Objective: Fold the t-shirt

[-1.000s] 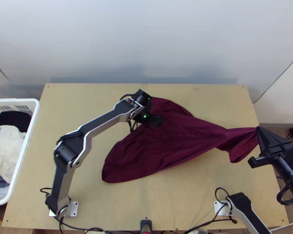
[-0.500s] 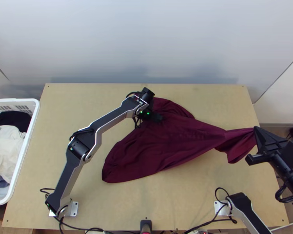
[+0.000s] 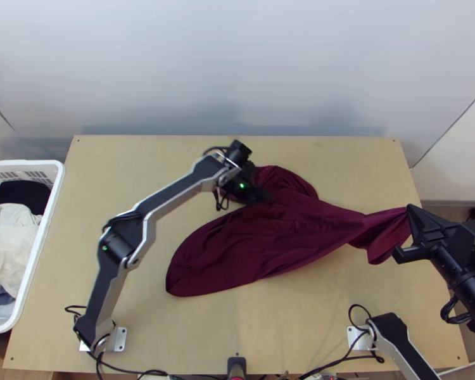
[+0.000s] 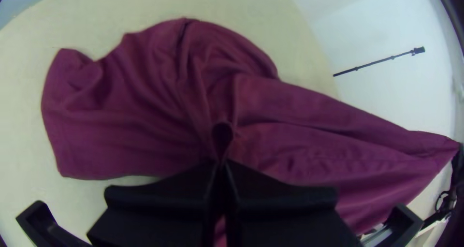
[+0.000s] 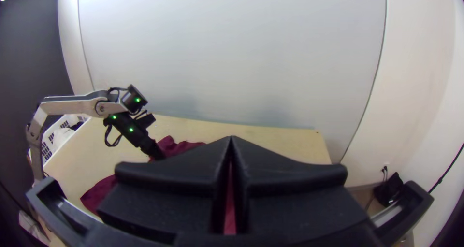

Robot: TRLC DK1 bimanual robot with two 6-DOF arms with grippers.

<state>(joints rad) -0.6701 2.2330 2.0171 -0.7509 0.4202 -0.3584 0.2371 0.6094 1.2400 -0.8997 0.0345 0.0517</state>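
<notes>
Pinching a raised fold of the maroon t-shirt (image 3: 272, 234), the left gripper (image 3: 261, 195) is near the middle of the top view, slightly above centre. In the left wrist view its black fingers (image 4: 164, 194) close narrowly on the cloth, and a small loop puckers up just beyond their tips. The right gripper (image 3: 410, 210), at the right of the frame, has its fingertips drawn together on the t-shirt's far right end; in the right wrist view a strip of maroon shows between its nearly meeting fingers. The t-shirt lies unevenly across the centre of the light wooden table (image 3: 123, 164), wide and rounded toward the lower left, bunched and wrinkled around the left gripper, then narrowing into a gathered neck toward the right, where a loose flap (image 3: 382, 247) flares out below the right gripper. Which part of the garment each gripper holds, I cannot tell. At the left edge of the frame, a white basket (image 3: 22, 164) beside the table holds dark cloth (image 3: 19, 194) and off-white cloth (image 3: 8, 234).
</notes>
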